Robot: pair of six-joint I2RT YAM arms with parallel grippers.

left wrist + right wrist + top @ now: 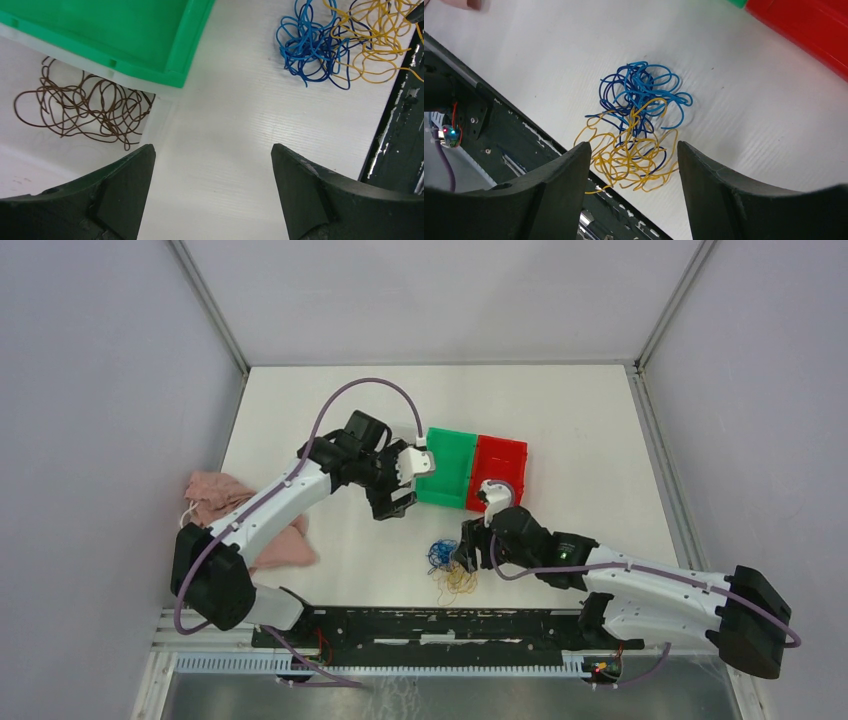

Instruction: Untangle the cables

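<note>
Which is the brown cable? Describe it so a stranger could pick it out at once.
Start at the green bin on the white table. Beside the bin's corner lies the brown cable, a loose scribble of thin loops. It is dark brown and lies alone, while the blue cable and yellow cable are tangled together farther off.

We see the dark fingers of our right gripper (pixel 633 147) standing well apart, nothing held between them. Framed in the gap are the cables: a tangle of thin, curly blue wire (pixel 644 92) on the white ribbed table (pixel 749 130), and a looser tangle of thin yellow-orange wire (pixel 624 160) overlapping its near side, strands interlaced. The yellow loops reach the black, flaking metal rail (pixel 509 135). A glossy red plastic bin (pixel 809 30) sits upper right, well apart.
</note>
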